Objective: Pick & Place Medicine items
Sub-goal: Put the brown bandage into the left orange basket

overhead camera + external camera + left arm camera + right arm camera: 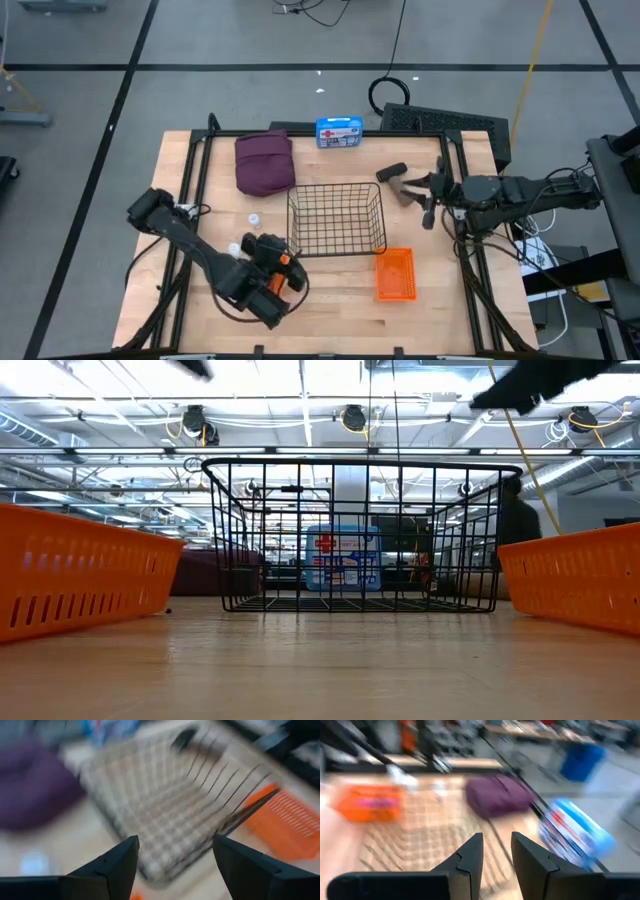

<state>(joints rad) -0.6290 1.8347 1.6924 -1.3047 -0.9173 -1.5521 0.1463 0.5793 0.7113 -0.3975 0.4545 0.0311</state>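
Beside wire basket [336, 220], left gripper [175, 865] hovers, jaws apart (empty); right gripper [496, 852] nearly closed.

Red cross sign on blue box [342, 558]; lettering unreadable.

**Right wrist view: fingers close together, nothing between them**

Right gripper [496, 851]: two dark fingers [470, 855] at lower centre, a narrow gap between, nothing held. Beyond: wire basket [420, 837] left of centre; maroon pouch [497, 795] upper centre; orange basket [370, 802] upper left; blue-and-white box [575, 835] at right. All blurred.
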